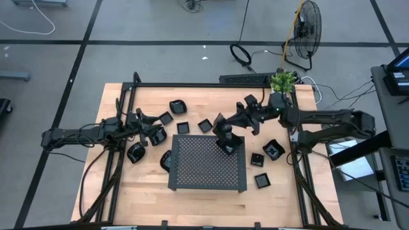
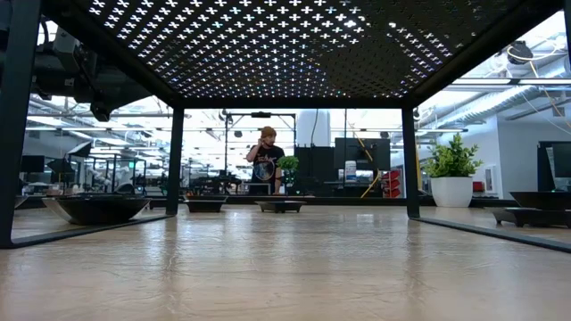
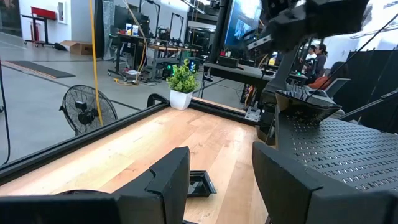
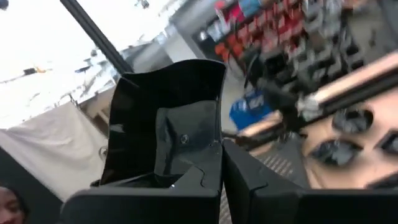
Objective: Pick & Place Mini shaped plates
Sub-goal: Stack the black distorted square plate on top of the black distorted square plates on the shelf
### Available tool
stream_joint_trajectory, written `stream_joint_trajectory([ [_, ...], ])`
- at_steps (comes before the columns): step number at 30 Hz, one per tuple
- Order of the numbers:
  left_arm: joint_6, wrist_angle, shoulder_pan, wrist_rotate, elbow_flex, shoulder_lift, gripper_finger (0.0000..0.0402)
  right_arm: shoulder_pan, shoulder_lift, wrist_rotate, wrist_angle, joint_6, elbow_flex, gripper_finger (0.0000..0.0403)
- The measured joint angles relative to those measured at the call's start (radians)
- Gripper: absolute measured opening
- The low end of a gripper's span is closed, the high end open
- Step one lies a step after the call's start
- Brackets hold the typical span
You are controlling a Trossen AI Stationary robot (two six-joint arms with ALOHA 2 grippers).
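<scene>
Several small glossy black plates lie on the wooden table around the dark perforated tray; one is square, one rounder, one at the right. My right gripper is over the tray's far right corner, shut on a square black plate that also shows in the high view and the left wrist view. My left gripper is open left of the tray, well above the table. A small plate lies just beyond its fingers.
A potted plant stands at the table's far right corner. A black frame rail runs along the far edge. More plates lie right of the tray. In the low view a person stands in the room beyond the tray's legs.
</scene>
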Motion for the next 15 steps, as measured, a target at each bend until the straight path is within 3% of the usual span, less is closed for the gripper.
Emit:
stream_joint_trajectory([
  [9, 0.000, 0.000, 0.000, 0.000, 0.000, 0.000, 0.0177, 0.122, -0.016, 0.250, -0.912, -0.138, 0.389, 0.0000],
  [12, 0.000, 0.000, 0.000, 0.000, 0.000, 0.000, 0.0177, 0.147, -0.011, 0.370, -1.096, -0.137, 0.462, 0.0000],
  [15, 0.000, 0.000, 0.000, 0.000, 0.000, 0.000, 0.0177, 0.167, -0.011, 0.433, -1.166, -0.092, 0.479, 0.0000],
])
